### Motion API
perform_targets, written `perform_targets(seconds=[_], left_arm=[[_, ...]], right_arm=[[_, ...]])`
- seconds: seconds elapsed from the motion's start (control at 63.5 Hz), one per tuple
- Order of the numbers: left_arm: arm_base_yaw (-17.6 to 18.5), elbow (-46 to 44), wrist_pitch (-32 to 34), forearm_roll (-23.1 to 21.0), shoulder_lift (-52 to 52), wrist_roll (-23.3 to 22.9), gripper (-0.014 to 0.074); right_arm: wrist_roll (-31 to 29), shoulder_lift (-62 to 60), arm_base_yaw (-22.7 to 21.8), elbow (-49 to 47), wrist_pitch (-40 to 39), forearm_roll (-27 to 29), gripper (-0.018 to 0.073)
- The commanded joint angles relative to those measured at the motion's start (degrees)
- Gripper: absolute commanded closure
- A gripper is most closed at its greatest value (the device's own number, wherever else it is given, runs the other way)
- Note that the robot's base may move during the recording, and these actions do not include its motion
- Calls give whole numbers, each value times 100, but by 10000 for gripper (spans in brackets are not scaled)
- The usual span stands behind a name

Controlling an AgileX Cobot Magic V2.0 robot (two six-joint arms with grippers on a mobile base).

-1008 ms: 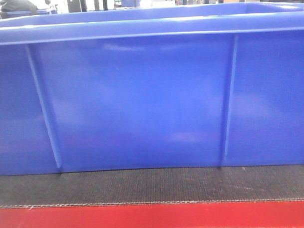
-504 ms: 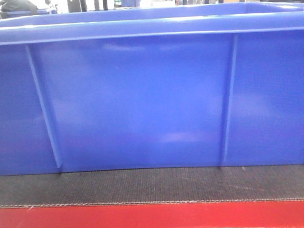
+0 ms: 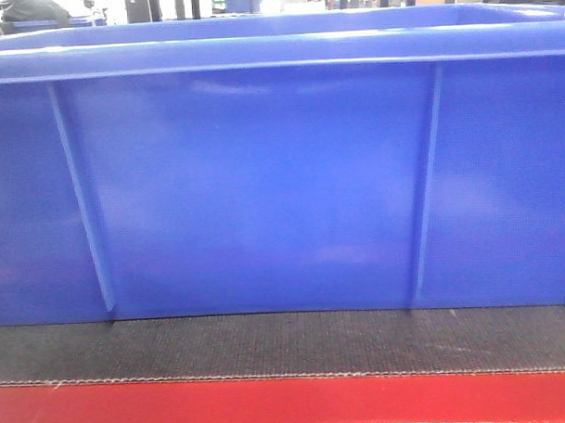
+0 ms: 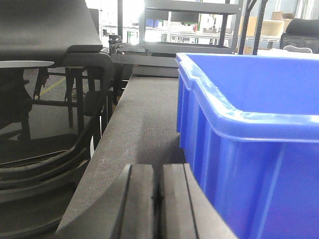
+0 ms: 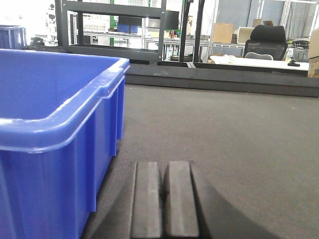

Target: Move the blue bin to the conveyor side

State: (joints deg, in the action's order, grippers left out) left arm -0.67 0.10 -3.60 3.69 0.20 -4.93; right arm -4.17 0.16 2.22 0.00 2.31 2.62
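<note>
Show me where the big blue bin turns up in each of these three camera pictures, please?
Front-facing view: the blue bin fills nearly the whole picture, its side wall facing the camera.
Left wrist view: its corner takes up the right half, beside the shut left gripper.
Right wrist view: its corner is at the left, beside the shut right gripper.
Shared landmark: the dark woven conveyor under the bin.

Left hand (image 4: 156, 199) closed, low over conveyor (image 4: 142, 124), beside blue bin (image 4: 249, 149).
</note>
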Motion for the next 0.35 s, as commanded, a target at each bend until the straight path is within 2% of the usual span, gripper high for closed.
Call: perform_targets(seconds=[0.0,0.331], left_arm=[[-17,-10,139,23,-20,20,585],[-17,-10,139,23,-20,20,585]], right_arm=[[-20,-16,-33,0,-130,-47,647],[-20,-16,-33,0,-130,-47,647]])
